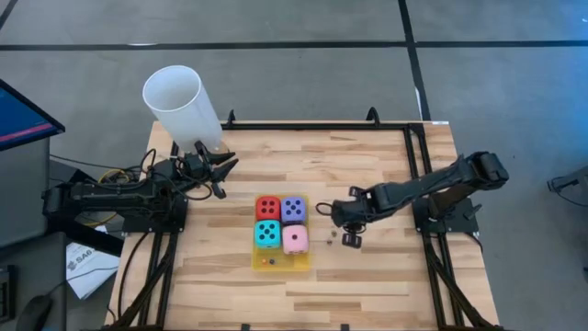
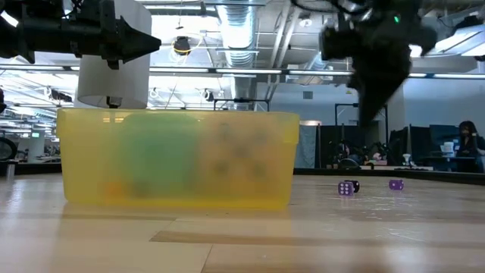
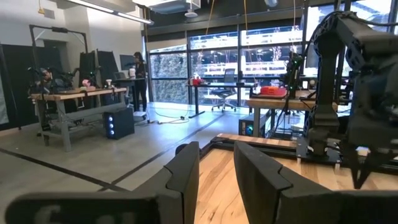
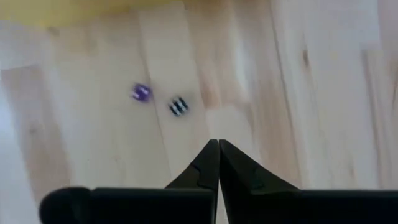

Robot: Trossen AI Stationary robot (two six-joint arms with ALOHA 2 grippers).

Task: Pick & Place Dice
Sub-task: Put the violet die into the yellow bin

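1. A pale wooden table (image 1: 367, 276) is seen from above, standing on a grey floor; the low view looks past it into an open workroom with ceiling ducts and desks, where a person is standing far off.

2. At the far left corner, a white cup (image 1: 182, 106) is behind the empty left gripper (image 1: 204, 152). The fingers (image 3: 186, 177) are set a little apart in the left wrist view; the cup itself is not shown between them there, and the high view shows them empty too. It is probably being kept aside, clear of the working area.

3. In the middle, a yellow tray (image 1: 260, 265) is loaded with four big dice in a square: red die (image 1: 267, 208) and purple die (image 1: 293, 209) behind, cyan die (image 1: 266, 233) and pink die (image 1: 295, 240) in front. Tiny pieces lie on the tray's front strip.

4. Just right of the tray, two small dice rest on bare wood: a small purple die (image 4: 142, 93) and, beside it, a dark striped die (image 4: 178, 106). They are judged to be still awaiting collection.

5. Further right, the right gripper (image 4: 218, 148) is raised above the table, its fingers pressed together on nothing. It is pointed down near the small dice, and they are not touched.
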